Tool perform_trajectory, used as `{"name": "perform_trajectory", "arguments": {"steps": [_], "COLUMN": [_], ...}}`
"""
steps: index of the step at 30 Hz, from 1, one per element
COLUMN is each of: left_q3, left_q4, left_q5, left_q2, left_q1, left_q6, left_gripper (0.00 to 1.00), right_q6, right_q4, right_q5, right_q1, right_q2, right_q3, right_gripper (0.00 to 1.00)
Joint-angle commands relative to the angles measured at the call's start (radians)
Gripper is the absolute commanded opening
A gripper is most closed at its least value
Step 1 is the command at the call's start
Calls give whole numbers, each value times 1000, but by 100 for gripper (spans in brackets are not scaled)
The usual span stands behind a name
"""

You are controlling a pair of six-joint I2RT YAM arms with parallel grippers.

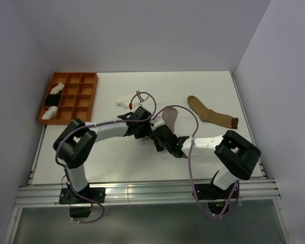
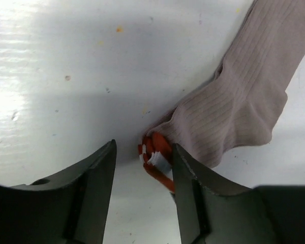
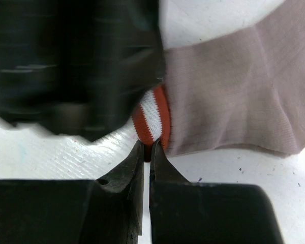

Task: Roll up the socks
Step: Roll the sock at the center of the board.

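At lower centre of the top view, where both arms meet over the table [image 1: 117, 162]: right gripper [image 3: 147, 146] jaws pressed together, pinching a thin edge of the red-and-white cuff [image 3: 153, 118] of the grey sock [image 3: 229, 96]. Left gripper [image 2: 142, 152] jaws spread, the cuff between them and against one finger. The sock lies flat mid-table, its leg running toward the upper right. Judgement: light, limp ribbed knit that will slump and unroll unless pinned; the best hold is the thicker bunched cuff. Farther back: tan sock [image 1: 211, 116] at right, white striped sock [image 1: 125, 102] centre-left, tray [image 1: 94, 96] upper left.
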Motion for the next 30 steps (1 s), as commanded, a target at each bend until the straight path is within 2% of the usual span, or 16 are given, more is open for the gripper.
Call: {"name": "perform_trajectory", "arguments": {"steps": [1, 4, 7, 8, 12, 15, 17, 23, 30], "left_q3": [-49, -98, -130, -138, -158, -181, -185, -179, -167], "left_q4": [13, 56, 99, 110, 142, 168, 182, 208, 251], "left_q5": [-15, -32, -43, -40, 2, 20, 26, 63, 82], "left_q2": [-72, -139, -205, -213, -224, -226, -223, -169, -118], "left_q1": [15, 36, 46, 46, 43, 36, 29, 9, -2], "left_q6": [-36, -62, -80, -82, -93, -100, -103, -114, -125], "left_gripper": [53, 62, 76, 77, 77, 75, 72, 70, 69], "right_q6": [45, 85, 131, 149, 258, 399, 437, 471, 453], "right_q4": [-11, 9, 42, 79, 191, 315, 380, 392, 345], "right_q5": [-198, -359, -528, -623, -827, -959, -989, -1028, -1036], "right_q1": [-73, -168, -260, -282, -395, -464, -500, -552, -561], "right_q2": [-46, -78, -74, -67, -3, 55, 89, 159, 207], "right_q3": [-45, -69, -85, -89, -120, -152, -168, -169, -130], "right_gripper": [0, 0, 0, 0, 0, 0, 0, 0, 0]}}
